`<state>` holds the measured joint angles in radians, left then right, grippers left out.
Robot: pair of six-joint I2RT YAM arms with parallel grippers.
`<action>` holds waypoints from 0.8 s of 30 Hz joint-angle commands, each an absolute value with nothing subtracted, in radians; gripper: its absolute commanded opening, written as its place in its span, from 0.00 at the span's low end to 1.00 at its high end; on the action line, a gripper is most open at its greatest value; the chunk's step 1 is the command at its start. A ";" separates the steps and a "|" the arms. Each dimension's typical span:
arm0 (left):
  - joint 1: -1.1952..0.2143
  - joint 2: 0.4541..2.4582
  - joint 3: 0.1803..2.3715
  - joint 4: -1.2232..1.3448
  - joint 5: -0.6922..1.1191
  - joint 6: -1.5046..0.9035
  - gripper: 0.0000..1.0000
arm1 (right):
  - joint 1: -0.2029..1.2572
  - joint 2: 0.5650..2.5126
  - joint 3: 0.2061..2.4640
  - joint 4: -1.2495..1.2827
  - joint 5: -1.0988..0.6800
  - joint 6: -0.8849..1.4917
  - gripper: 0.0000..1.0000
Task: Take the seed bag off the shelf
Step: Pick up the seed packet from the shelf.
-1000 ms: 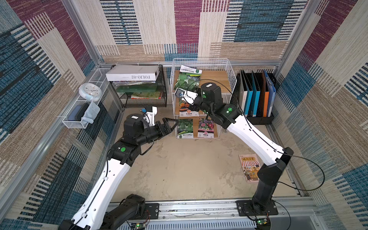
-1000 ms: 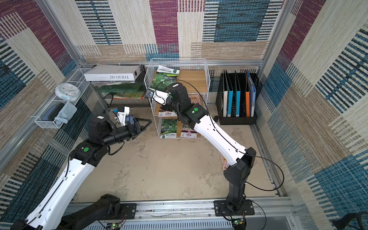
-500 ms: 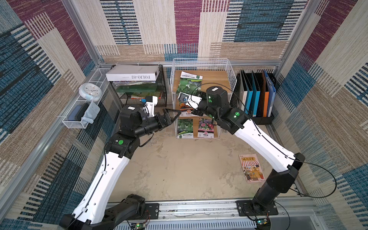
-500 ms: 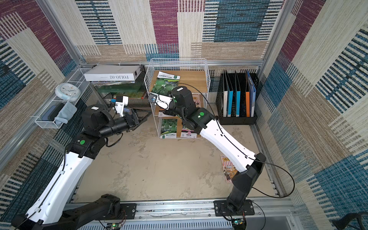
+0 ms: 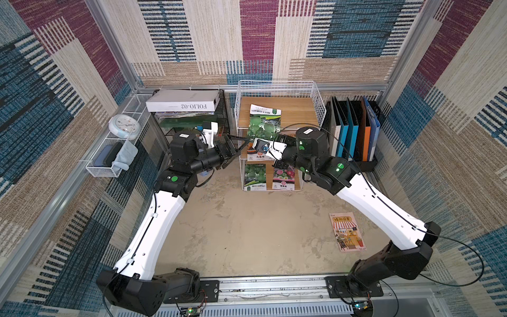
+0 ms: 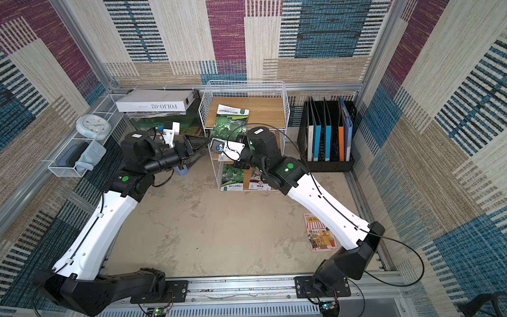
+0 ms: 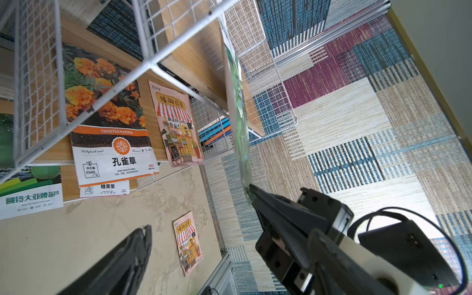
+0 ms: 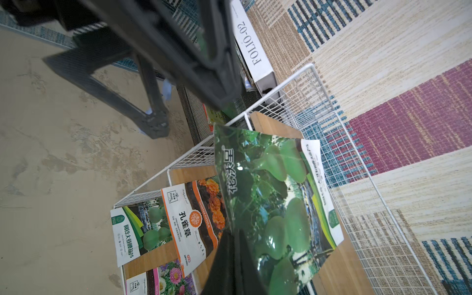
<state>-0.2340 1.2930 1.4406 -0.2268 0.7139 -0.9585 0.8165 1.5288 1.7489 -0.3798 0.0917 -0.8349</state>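
Observation:
The seed bag (image 5: 264, 122) (image 8: 275, 201), green with gourds, lies tilted over the front of the top tier of the white wire shelf (image 5: 319, 103) (image 6: 285, 107), its far end on the wooden board. My right gripper (image 8: 236, 233) (image 7: 252, 189) is shut on the bag's near edge. My left gripper (image 5: 238, 149) (image 6: 204, 146) (image 7: 231, 231) stands open at the shelf's left front corner, one finger close to the bag's corner, nothing between its fingers. In both top views the right fingertips are hidden under the wrist camera.
Other seed bags lie on the lower tiers: a marigold one (image 8: 194, 217), a gourd one (image 5: 255, 177), a flower one (image 5: 284, 178). A pink bag (image 5: 347, 232) lies on the floor. Beside the shelf stand a black mesh rack with a white box (image 5: 183, 103) and a binder holder (image 5: 354, 131).
My right gripper has drawn the green bag forward over the top tier's front edge. My left arm has swung toward the shelf's left corner, and its jaws have spread slightly wider.

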 commanded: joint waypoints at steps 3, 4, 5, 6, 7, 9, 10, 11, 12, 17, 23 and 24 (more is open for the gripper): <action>-0.230 1.332 1.483 -0.103 0.763 -1.031 0.99 | 0.822 1.505 1.737 -0.412 -0.006 -0.813 0.00; -0.230 1.344 1.496 -0.103 0.765 -1.032 0.99 | 0.824 1.504 1.738 -0.420 -0.016 -0.812 0.00; -0.230 1.353 1.511 -0.104 0.768 -1.032 0.99 | 0.826 1.502 1.740 -0.429 -0.025 -0.811 0.00; -0.230 1.362 1.524 -0.107 0.770 -1.031 1.00 | 0.829 1.502 1.743 -0.436 -0.031 -0.811 0.00; -0.230 1.370 1.536 -0.109 0.770 -1.030 0.99 | 0.831 1.503 1.745 -0.444 -0.038 -0.811 0.00; -0.230 1.388 1.559 -0.115 0.775 -1.029 0.99 | 0.840 1.502 1.747 -0.451 -0.044 -0.811 0.00; -0.230 1.399 1.568 -0.116 0.782 -1.030 1.00 | 0.844 1.503 1.746 -0.454 -0.047 -0.812 0.00; -0.230 1.410 1.576 -0.115 0.789 -1.033 0.99 | 0.850 1.504 1.747 -0.458 -0.050 -0.813 0.00; -0.230 1.418 1.580 -0.114 0.796 -1.036 0.99 | 0.854 1.506 1.747 -0.457 -0.050 -0.813 0.00; -0.232 1.448 1.580 -0.095 0.817 -1.053 0.98 | 0.876 1.523 1.767 -0.474 -0.058 -0.818 0.00; -0.232 1.453 1.582 -0.096 0.816 -1.052 0.77 | 0.900 1.532 1.776 -0.491 -0.061 -0.825 0.00; -0.232 1.453 1.582 -0.098 0.817 -1.051 0.73 | 0.902 1.533 1.775 -0.495 -0.063 -0.825 0.00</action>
